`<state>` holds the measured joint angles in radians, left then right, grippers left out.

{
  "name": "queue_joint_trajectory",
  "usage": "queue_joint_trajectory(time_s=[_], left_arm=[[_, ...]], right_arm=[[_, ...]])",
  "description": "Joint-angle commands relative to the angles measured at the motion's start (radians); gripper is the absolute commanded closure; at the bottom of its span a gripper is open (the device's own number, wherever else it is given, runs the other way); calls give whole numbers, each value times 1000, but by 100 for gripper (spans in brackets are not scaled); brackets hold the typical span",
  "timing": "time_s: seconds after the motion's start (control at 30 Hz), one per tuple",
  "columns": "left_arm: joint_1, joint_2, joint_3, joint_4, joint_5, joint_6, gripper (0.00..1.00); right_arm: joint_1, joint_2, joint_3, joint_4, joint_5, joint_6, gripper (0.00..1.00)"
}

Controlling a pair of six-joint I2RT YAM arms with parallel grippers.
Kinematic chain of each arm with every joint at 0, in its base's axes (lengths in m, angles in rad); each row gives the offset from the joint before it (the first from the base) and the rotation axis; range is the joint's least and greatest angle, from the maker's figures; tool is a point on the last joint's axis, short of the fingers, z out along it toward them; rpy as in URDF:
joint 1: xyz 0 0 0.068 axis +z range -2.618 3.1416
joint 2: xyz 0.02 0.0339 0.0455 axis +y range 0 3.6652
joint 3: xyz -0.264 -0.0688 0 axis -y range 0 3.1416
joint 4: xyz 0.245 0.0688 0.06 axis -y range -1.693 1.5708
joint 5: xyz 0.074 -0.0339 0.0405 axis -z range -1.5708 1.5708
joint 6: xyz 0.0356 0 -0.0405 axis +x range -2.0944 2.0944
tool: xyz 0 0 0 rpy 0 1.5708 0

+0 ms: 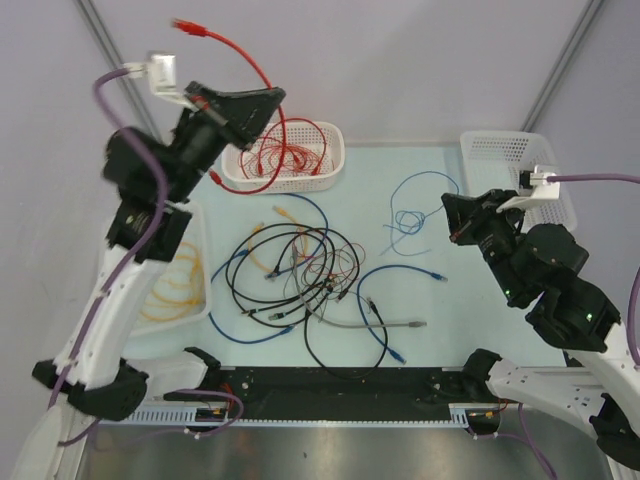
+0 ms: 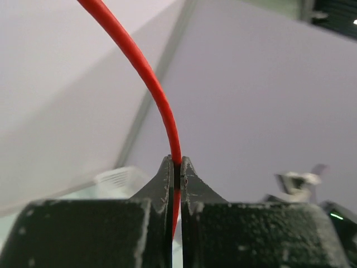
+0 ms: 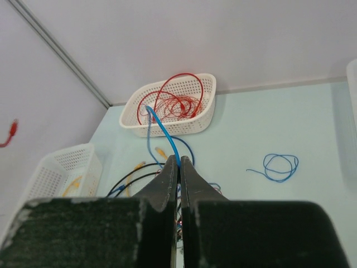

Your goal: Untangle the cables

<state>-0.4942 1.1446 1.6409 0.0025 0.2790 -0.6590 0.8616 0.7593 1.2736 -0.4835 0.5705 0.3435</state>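
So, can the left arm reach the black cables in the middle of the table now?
Probably not yet: the left gripper is shut on a red cable, high over the white basket. The way down to the black cables looks free, though.

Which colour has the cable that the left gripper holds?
Red cable, clearest in the left wrist view.

You've got a red cable point(image 2: 160, 103) in the black left gripper point(image 2: 177, 167), a blue cable point(image 3: 165, 132) in the black right gripper point(image 3: 178, 163). Table point(image 1: 480, 310) pale mint, baskets point(image 1: 335, 152) white lattice, hoses point(image 1: 100, 95) purple. Also black cables point(image 1: 343, 373), a grey cable point(image 1: 395, 324), and yellow cables point(image 1: 170, 295).
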Motion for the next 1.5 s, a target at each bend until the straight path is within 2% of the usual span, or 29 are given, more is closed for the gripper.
queue_joint_trajectory(time_s=[0.0, 0.13, 0.2, 0.3, 0.6, 0.77, 0.87, 0.9, 0.93, 0.97, 1.0, 1.03, 1.07, 1.13, 1.23, 1.3, 1.33, 1.37, 1.43, 1.47], left_arm=[[17, 200, 39, -214, -205, 162, 100], [35, 322, 57, -150, -333, 257, 100], [57, 386, 80, -134, -336, 288, 100], [80, 492, 161, -122, -340, 317, 100], [123, 869, 543, -142, -393, 472, 100], [154, 1051, 649, -73, -411, 519, 100], [189, 1145, 718, -27, -405, 490, 100], [197, 1162, 727, -7, -396, 472, 94], [207, 1179, 729, 31, -391, 469, 78], [210, 1210, 729, 46, -391, 469, 57], [210, 1225, 746, 57, -383, 463, 26], [212, 1239, 757, 54, -371, 460, 16], [210, 1250, 761, 53, -356, 457, 1], [204, 1236, 732, 59, -350, 434, 0], [184, 1109, 624, 82, -371, 429, 0], [160, 1017, 477, 132, -388, 433, 0], [151, 917, 418, 157, -400, 435, 0], [140, 852, 299, 201, -408, 437, 0], [102, 746, 173, 240, -435, 423, 0], [91, 637, 57, 269, -431, 398, 0]], right_arm=[[2, 6, -22, -29, 11, -1, 100], [-7, 15, -52, -14, 28, -32, 100], [-22, 28, -63, -15, 29, -43, 100], [-53, 46, -91, 11, 16, -47, 100], [-193, 146, -126, 85, -109, -46, 100], [-240, 186, -129, 66, -153, -34, 100], [-243, 205, -129, 48, -150, -26, 100], [-246, 213, -131, 43, -150, -23, 100], [-246, 233, -131, 37, -152, -21, 100], [-249, 242, -131, 25, -159, -17, 100], [-248, 247, -131, 19, -162, -17, 100], [-248, 256, -131, 17, -162, -17, 100], [-249, 261, -131, 13, -155, -17, 100], [-256, 267, -131, 16, -150, -17, 100], [-260, 282, -131, 45, -159, -24, 100], [-262, 290, -131, 51, -156, -24, 100], [-262, 291, -131, 60, -155, -23, 100], [-262, 291, -131, 65, -147, -23, 100], [-265, 285, -131, 75, -141, -23, 100], [-268, 281, -131, 77, -129, -20, 100]])
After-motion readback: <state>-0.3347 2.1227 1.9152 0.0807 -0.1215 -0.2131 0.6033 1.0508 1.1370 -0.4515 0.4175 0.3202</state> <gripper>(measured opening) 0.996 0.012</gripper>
